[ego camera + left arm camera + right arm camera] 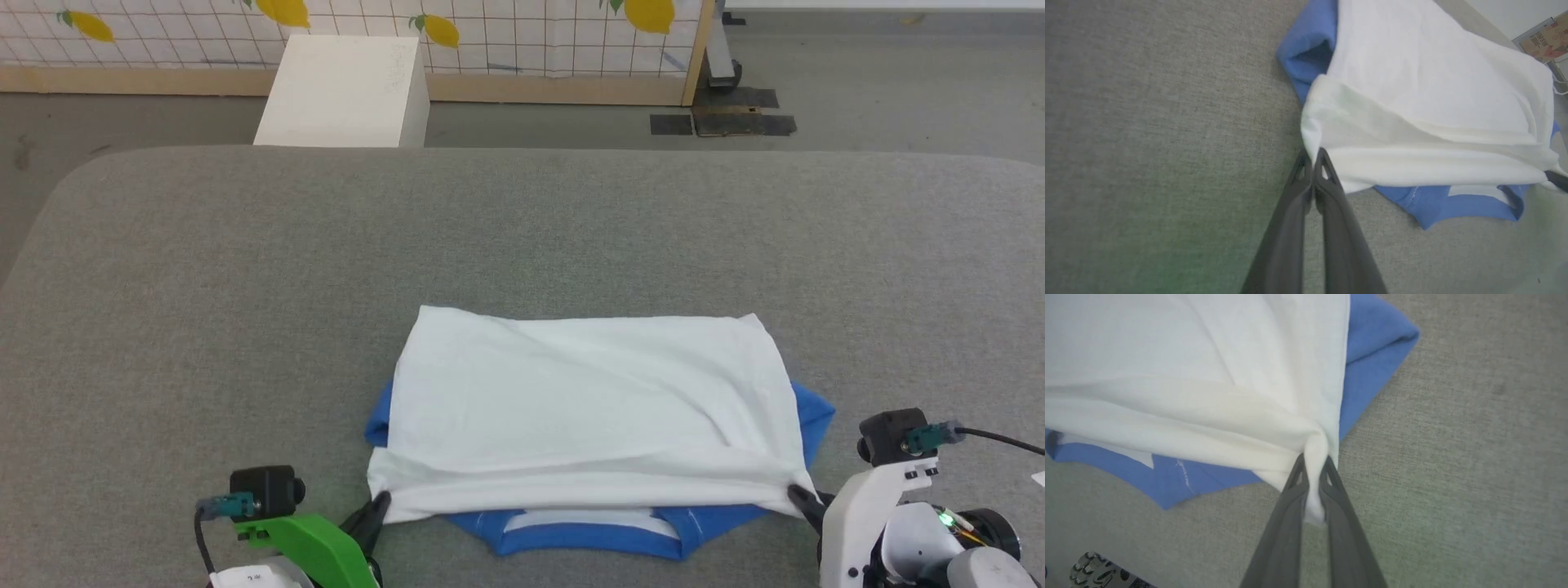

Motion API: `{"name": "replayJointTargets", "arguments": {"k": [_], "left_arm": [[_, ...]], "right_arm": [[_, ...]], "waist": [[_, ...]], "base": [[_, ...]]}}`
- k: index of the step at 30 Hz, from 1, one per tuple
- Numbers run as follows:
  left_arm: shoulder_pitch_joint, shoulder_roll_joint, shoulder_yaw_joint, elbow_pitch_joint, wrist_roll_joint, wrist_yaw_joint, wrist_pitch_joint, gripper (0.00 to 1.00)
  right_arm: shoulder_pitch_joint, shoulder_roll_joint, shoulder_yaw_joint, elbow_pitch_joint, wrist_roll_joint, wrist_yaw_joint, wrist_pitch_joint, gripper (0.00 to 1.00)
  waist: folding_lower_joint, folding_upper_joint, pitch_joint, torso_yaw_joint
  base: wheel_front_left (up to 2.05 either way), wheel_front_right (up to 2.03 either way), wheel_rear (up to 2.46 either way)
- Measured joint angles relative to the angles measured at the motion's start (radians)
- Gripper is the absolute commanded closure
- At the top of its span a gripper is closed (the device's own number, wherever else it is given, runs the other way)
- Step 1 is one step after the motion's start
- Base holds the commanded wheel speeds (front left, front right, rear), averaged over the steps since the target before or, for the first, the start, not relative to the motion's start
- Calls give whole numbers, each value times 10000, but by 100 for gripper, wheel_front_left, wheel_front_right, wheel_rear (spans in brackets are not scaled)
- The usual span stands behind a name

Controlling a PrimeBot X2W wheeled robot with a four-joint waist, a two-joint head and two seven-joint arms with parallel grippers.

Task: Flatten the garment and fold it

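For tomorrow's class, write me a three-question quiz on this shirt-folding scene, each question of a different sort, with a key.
1. True or false: the right gripper is open and clear of the T-shirt.
2. What colour are the sleeves showing beneath the white layer? A red, B blue, C green.
3. Fill in: the collar lies at the shirt's edge ____ the robot.
Key: 1 false; 2 B; 3 nearest.

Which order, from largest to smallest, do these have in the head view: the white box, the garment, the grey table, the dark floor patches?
1. grey table
2. garment
3. white box, which stands farther from the camera, so its true size is unsure
4. dark floor patches, also far
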Motion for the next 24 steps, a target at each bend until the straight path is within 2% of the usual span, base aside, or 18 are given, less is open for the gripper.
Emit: {"name": "replayJointTargets", "arguments": {"k": [1, 2, 8, 13, 16, 19, 24], "left_arm": [[-1, -15, -15, 58, -38, 40, 73, 0], [-2, -19, -25, 125, -52, 54, 144, 0], [-11, 224, 29, 153, -136, 443, 736, 0], [-3, 711, 453, -650, -188, 1099, 1032, 0], [-47, 913, 920, -1501, -12, 1319, 297, 0], [-333, 1112, 1317, -2173, 775, 1419, -1108, 0], [-956, 1053, 1684, -2548, 2096, 1592, -3645, 0]], "right_arm": [[4, 19, -12, -8, -12, 0, 15, 83], [11, 33, -21, -42, -12, 0, 71, 0], [218, -81, -261, -708, 184, -4, 575, 0], [337, -199, -984, -1831, 938, -6, 1367, 0], [151, -234, -1613, -2253, 1151, -6, 1701, 0], [-445, -382, -1820, -2255, 1145, -6, 2059, 0], [-1406, -928, -978, -1534, 1189, -6, 2836, 0]], "waist": [[0, 0, -23, -9], [0, 0, -53, -22], [0, 0, -241, -85], [0, 0, -380, -123], [0, 0, -304, -126], [0, 0, -127, -124], [0, 0, 305, -76]], "base": [[0, 0, 0], [0, 0, 0], [0, 0, 0], [0, 0, 0], [0, 0, 0], [0, 0, 0], [0, 0, 0]]}}
